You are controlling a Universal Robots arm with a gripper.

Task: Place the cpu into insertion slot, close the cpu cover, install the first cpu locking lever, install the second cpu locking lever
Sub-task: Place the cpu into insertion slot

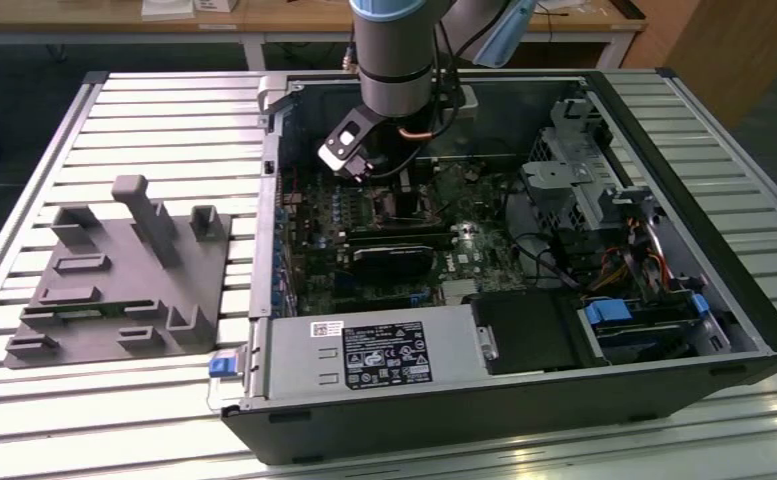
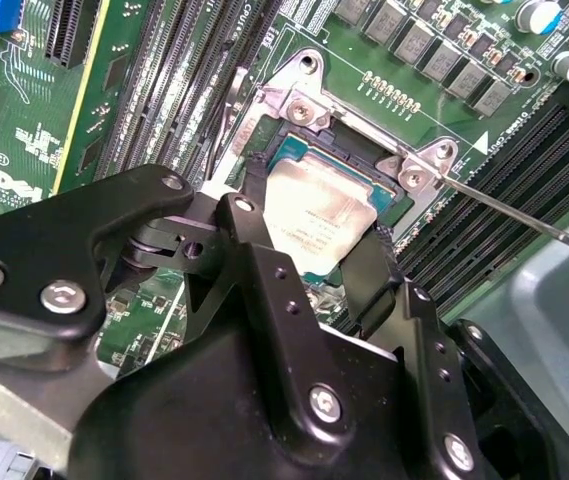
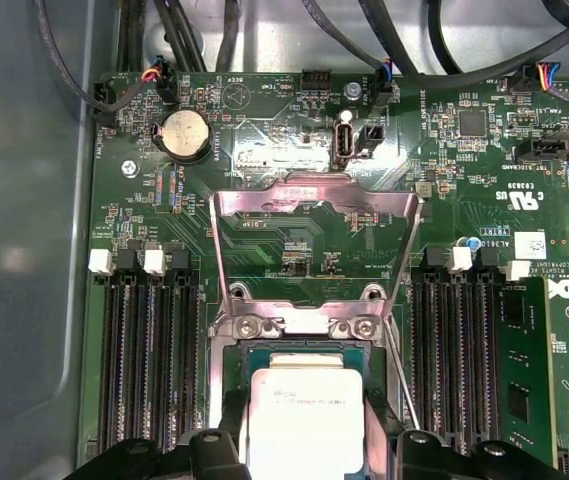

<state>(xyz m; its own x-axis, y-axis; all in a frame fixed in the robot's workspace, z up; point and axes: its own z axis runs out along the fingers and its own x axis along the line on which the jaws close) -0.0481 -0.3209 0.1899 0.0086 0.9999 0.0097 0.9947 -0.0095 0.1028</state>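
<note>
Exterior view looked down steeply from well back on the whole open case (image 1: 522, 400) and table (image 1: 161, 120); first wrist view looked almost square, close, onto the board (image 3: 294, 230); second wrist view sat closer, tilted, past the gripper (image 2: 314, 235); both wrist views shared the cpu (image 3: 299, 420) (image 2: 314, 205) and slot (image 3: 294, 352) (image 2: 294, 150).

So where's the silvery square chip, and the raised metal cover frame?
silvery square chip (image 3: 299, 420): first wrist view, centre of its face.
raised metal cover frame (image 3: 314, 197): first wrist view, top bar.
</note>
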